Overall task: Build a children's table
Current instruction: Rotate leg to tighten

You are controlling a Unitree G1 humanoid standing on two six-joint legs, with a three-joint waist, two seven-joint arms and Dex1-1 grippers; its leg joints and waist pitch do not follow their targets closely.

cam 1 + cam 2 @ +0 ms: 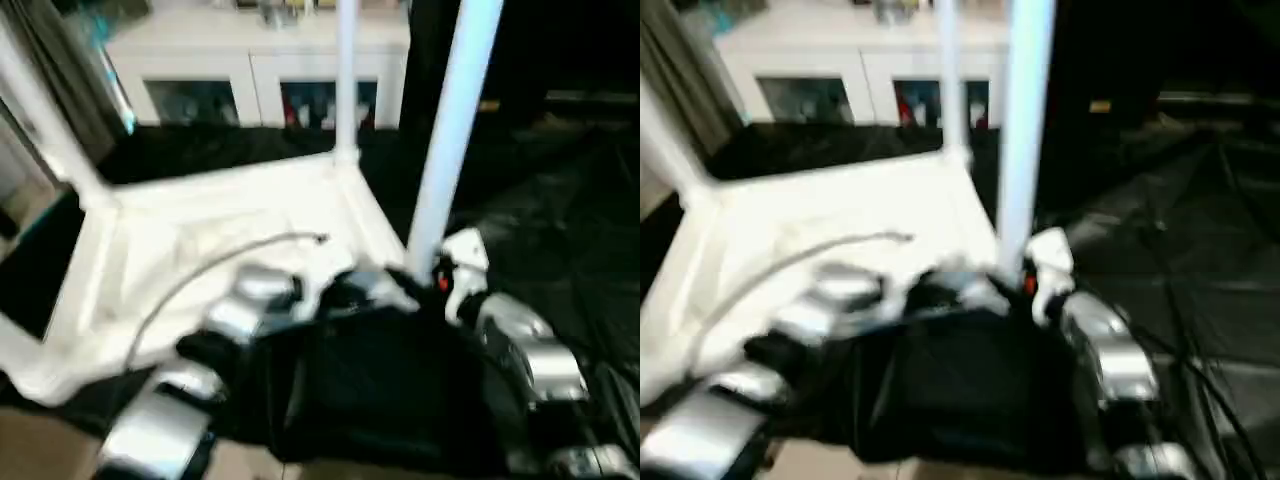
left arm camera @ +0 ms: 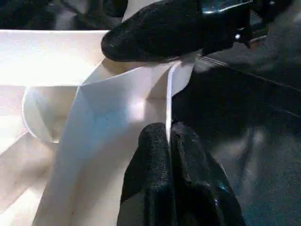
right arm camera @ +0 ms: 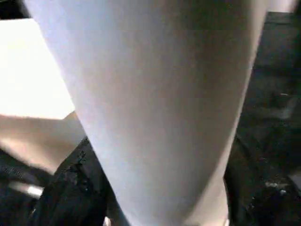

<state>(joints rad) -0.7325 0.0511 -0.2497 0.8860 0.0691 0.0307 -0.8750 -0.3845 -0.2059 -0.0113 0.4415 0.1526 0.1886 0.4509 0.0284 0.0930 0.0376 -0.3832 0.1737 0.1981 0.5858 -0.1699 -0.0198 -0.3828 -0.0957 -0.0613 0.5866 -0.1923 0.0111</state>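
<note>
children's table [image 1: 220, 230] lying upside down | left pincer [image 2: 168, 134] pinching its rim | right pincer [image 3: 155, 207] gripping a leg [image 1: 450, 130]

Indoor room: white glass-door cabinet [image 1: 260, 85], black-draped table [image 1: 560, 220].

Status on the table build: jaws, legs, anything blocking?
Left gripper shut on tabletop rim. Right gripper shut on near-right leg at its corner. Three other legs up. No obstruction seen.

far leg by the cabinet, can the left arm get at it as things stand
Probably not right away: the left gripper is pinching the tabletop's rim, and the far leg stands across the top, past the near leg.
</note>
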